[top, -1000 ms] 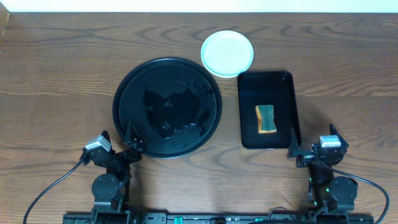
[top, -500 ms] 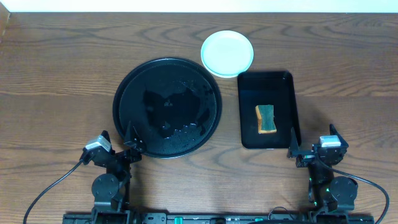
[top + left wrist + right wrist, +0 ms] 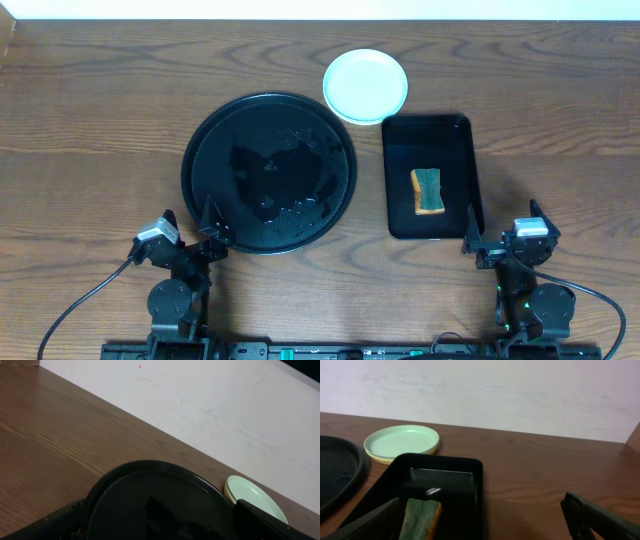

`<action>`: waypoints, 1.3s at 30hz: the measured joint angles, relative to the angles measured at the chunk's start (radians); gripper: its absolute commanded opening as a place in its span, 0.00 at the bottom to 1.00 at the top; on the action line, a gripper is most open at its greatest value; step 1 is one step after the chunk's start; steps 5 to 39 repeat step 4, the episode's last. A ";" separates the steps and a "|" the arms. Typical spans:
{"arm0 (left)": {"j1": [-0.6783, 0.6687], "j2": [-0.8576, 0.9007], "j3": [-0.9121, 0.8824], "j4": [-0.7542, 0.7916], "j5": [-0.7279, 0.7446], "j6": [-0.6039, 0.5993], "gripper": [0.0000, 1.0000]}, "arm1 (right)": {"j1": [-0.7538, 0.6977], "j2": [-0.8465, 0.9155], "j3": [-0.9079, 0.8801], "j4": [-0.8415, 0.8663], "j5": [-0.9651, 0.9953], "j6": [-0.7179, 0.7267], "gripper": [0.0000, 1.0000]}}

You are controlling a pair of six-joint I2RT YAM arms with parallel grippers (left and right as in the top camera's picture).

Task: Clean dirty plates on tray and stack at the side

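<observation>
Overhead: the plates (image 3: 366,85) sit stacked on the bench (image 3: 90,110), just beside the tray (image 3: 268,135) at its far-right rim.

Left wrist: the left fingers (image 3: 55,525) are spread wide and empty, flanking the tray's near edge.

Right wrist: the right fingers (image 3: 605,517) gape wide and empty, near the sponge (image 3: 422,515).

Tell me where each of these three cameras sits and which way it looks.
Overhead: fixed above the table, looking straight down; the left gripper and right gripper show open at the near edge.
Left wrist: low behind the left gripper, facing the round black tray and the wall; its fingers frame the bottom corners.
Right wrist: low behind the right gripper, facing the rectangular tray holding the sponge; its fingers show likewise.
Shared: both wrist views catch the stacked plates.
</observation>
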 measured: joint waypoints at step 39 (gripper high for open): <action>0.000 0.000 0.000 0.000 0.000 0.000 0.93 | 0.000 0.000 0.000 0.000 0.000 0.000 0.99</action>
